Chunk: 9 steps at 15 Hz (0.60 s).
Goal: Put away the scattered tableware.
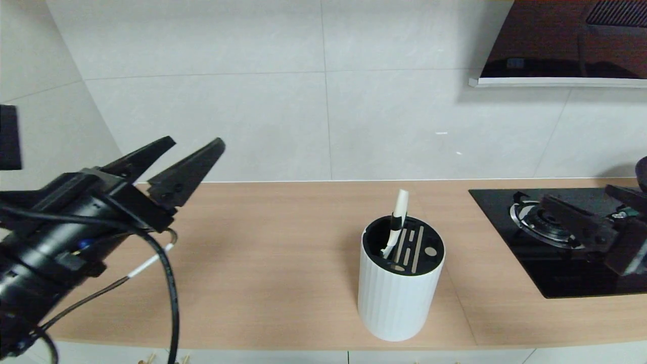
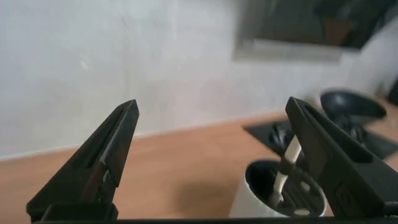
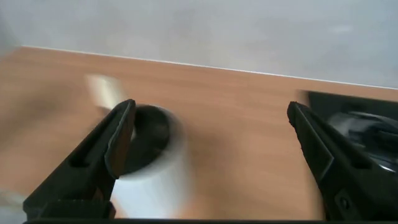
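Wood-grain countertop point(image 1: 283, 263) carries a white ribbed holder point(image 1: 397, 303) with a black slotted top. The holder stands upright near the front edge, right of centre and apart from the black stove point(image 1: 510, 222) set into the right end.

One white utensil handle point(image 1: 397, 222) with a black band stands in the holder's open compartment, beside the slots. Its long axis is near vertical. The free end points up and leans slightly toward the stove side. The lower end is hidden inside the holder, so I cannot tell what kind of utensil it is.

I read the left gripper point(image 1: 196, 140) as raised above the left end of the countertop, jaws spread wide, holding nothing. The right gripper point(image 3: 210, 109) sits over the stove, jaws also wide apart and empty.

A dark range hood point(image 1: 556, 45) hangs on the tiled wall above the stove.
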{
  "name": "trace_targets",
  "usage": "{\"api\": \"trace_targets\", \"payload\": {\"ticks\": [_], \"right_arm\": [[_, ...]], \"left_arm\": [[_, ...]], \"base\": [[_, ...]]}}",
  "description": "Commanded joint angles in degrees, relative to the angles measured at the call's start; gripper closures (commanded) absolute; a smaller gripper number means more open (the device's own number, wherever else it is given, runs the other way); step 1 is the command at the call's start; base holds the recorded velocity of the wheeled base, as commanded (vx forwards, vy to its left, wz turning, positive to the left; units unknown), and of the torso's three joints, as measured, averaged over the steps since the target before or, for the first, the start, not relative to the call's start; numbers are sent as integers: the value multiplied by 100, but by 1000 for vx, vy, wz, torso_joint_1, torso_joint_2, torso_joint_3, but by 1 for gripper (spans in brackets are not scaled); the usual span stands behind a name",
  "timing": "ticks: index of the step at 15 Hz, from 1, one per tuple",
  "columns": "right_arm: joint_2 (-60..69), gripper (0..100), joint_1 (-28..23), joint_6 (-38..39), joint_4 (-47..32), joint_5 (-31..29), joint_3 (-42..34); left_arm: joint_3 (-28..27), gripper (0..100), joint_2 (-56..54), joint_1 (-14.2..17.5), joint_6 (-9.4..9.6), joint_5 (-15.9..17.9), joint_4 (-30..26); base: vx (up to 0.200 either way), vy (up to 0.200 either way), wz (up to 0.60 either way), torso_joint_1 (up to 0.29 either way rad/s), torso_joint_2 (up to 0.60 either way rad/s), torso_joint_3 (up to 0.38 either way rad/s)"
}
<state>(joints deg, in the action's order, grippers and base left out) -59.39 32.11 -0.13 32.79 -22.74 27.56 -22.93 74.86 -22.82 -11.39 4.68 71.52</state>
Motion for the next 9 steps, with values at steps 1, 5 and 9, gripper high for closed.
{"api": "trace_targets", "payload": {"ticks": [1, 5, 9], "right_arm": [[1694, 0, -943, -206, -704, 103, -348], [3874, 0, -1594, -549, -2690, 85, -322], [5016, 0, -2271, -549, -3771, 85, -339]], "left_arm": [[403, 0, -1624, 313, -13, -11, -719], [447, 0, -4129, 366, -13, 6, -3531], [69, 0, -5939, 999, -39, 138, -5895]], "base": [[0, 0, 0, 0, 0, 0], [0, 0, 0, 0, 0, 0], [0, 0, 0, 0, 0, 0]]}}
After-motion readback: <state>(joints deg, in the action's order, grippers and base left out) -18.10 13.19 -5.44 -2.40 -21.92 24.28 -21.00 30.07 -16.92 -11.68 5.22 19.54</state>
